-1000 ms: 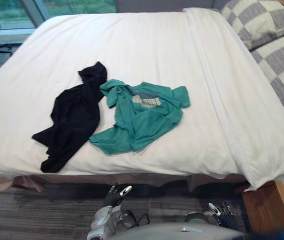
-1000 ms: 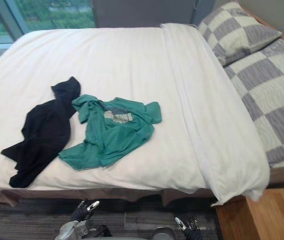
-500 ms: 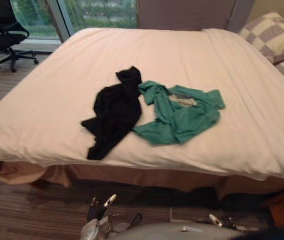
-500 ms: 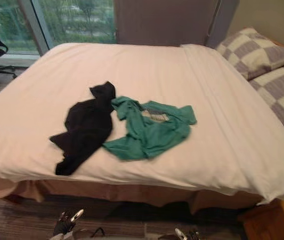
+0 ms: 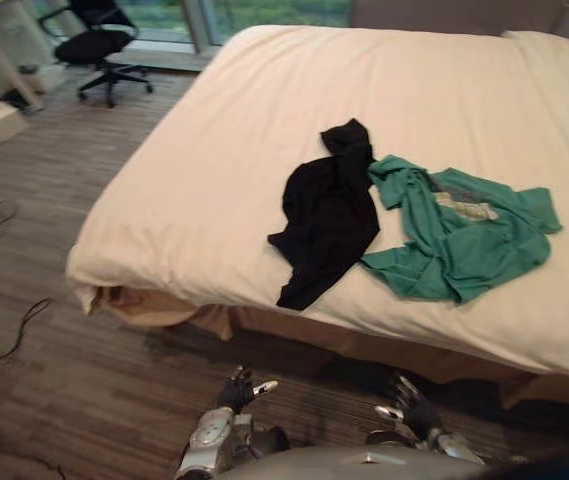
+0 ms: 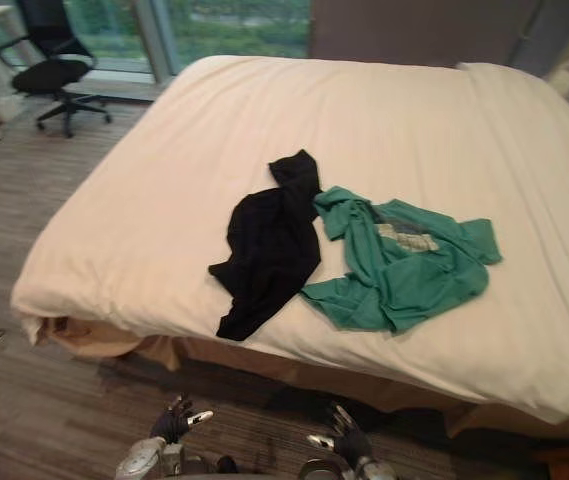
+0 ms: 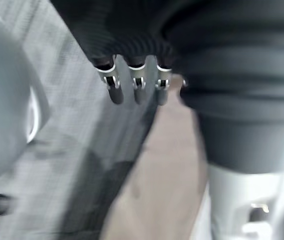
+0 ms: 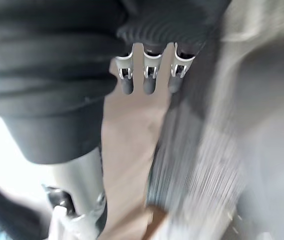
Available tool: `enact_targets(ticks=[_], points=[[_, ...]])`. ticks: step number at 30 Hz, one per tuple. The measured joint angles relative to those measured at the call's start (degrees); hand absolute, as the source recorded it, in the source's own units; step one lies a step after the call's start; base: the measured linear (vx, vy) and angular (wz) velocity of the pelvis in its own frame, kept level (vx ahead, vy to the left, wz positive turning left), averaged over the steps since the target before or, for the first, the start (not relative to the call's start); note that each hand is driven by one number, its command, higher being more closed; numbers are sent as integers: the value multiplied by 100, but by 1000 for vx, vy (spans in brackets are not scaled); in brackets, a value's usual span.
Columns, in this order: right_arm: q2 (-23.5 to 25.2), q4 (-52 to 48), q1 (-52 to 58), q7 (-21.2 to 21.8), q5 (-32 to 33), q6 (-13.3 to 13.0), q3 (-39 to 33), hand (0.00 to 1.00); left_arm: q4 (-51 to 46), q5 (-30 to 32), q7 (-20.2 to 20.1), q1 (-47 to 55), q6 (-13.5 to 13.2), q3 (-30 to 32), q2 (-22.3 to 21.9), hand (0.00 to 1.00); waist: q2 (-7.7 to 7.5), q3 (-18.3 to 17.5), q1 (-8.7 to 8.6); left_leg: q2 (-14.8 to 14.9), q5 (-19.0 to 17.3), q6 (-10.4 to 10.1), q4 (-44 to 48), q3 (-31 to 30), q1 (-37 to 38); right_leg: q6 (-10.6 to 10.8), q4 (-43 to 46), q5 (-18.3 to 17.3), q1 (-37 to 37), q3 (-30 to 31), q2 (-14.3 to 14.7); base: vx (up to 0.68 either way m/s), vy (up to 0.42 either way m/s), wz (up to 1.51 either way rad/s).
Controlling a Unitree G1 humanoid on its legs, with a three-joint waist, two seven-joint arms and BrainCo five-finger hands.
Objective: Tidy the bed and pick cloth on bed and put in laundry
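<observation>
Black cloth (image 5: 326,215): crumpled at centre frame on the cream bed (image 5: 194,170), one end trailing toward the near edge. Green shirt (image 5: 459,235): bunched right of centre, touching the black one at its upper corner. My left hand (image 5: 236,392): bottom centre, above the striped floor (image 5: 54,340), fingers loose, holding nothing. My right hand (image 5: 411,410): bottom, right of centre, fingers likewise slack, nothing held. Black office chair (image 5: 96,45): upper left.
</observation>
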Motion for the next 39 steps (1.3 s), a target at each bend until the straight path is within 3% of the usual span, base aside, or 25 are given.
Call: enact_targets(ticks=[2,4,6,7,8,11,12,15,16,17,22,27,32,35,39], points=[[5,-36,-115,-87,304,211,23,0,8,17,-132,90,-153,48,-39,0,131,-17,11,239,-242,-6,-422,-180,172,63,106,-44,-38,250,-2,-76,134,-51],[32,-57,-167,-92,538,395,57,0,11,16,-222,151,-248,181,-63,0,124,-27,49,441,-185,-93,-1193,-383,421,129,166,-45,-234,684,-39,17,224,-99],[-17,-95,-166,-123,654,469,18,0,43,24,-339,193,-255,181,-117,0,228,-84,36,657,-118,-135,-1750,-275,637,337,281,-100,-396,1009,-41,95,280,-80],[-42,-127,-161,-175,715,463,-27,0,83,60,-388,195,-254,161,-183,0,276,-105,-75,683,115,-444,-1856,-255,720,479,350,-138,-435,1018,-68,143,319,-30],[74,-47,-106,-296,801,463,-37,0,140,108,-439,152,-260,149,-168,0,64,-186,-133,432,-71,-461,-1791,-118,816,616,499,-123,-445,1049,-381,133,262,-27],[130,52,-81,-494,905,433,-39,0,269,125,-446,85,-308,128,-104,0,-41,-269,-35,324,-166,-441,-1975,363,1177,343,1160,264,-886,948,-559,171,252,-71],[147,126,-130,-548,902,386,-41,0,363,116,-450,85,-284,45,-60,0,-35,-288,-98,353,-155,-419,-2110,486,1387,329,1267,334,-932,777,-546,186,176,-60],[154,353,-289,-785,895,297,-141,0,721,-58,-565,-68,-155,-516,111,0,69,-329,-251,532,-90,-452,-2329,634,1594,391,385,459,-918,266,-62,195,69,-28],[132,412,-288,-863,901,256,-180,0,788,-146,-598,-125,-95,-609,118,0,103,-321,-251,535,-79,-466,-2350,635,1591,101,-46,673,-845,168,76,166,-12,-12],[83,540,-293,-984,915,222,-309,0,870,-204,-593,-163,-58,-682,73,0,285,-370,-246,550,18,-463,-2455,639,1618,137,-389,944,-668,120,201,147,-1,-13],[-164,861,-266,-1272,1026,116,-604,0,910,-247,-554,-109,30,-621,-120,0,589,-331,-273,537,340,-603,-2971,958,2087,111,-903,1065,-307,245,328,137,-25,-22],[-85,952,-203,-1415,1490,112,-901,0,915,-810,-295,-24,36,-238,-160,0,594,-349,-230,684,408,-697,-3055,1355,2407,63,-1346,1261,-7,365,485,44,-43,-34],[91,952,19,-1630,2485,124,-1857,0,912,-2152,206,-13,483,713,-133,0,506,-263,-204,689,499,-729,-2856,1437,2174,76,-1498,1362,-30,245,417,-34,-42,8],[31,869,148,-1882,3010,116,-3056,0,914,-3075,880,43,864,1927,-76,0,502,-224,-170,702,596,-659,-2482,1432,1874,76,-1440,1362,-68,-24,276,-78,-34,33],[-383,698,354,-1847,3277,18,-4694,0,929,-3667,1370,190,1014,3632,145,0,562,-207,-87,724,641,-626,-2444,1437,1804,112,-1442,1266,-25,-376,250,-92,-32,26]])
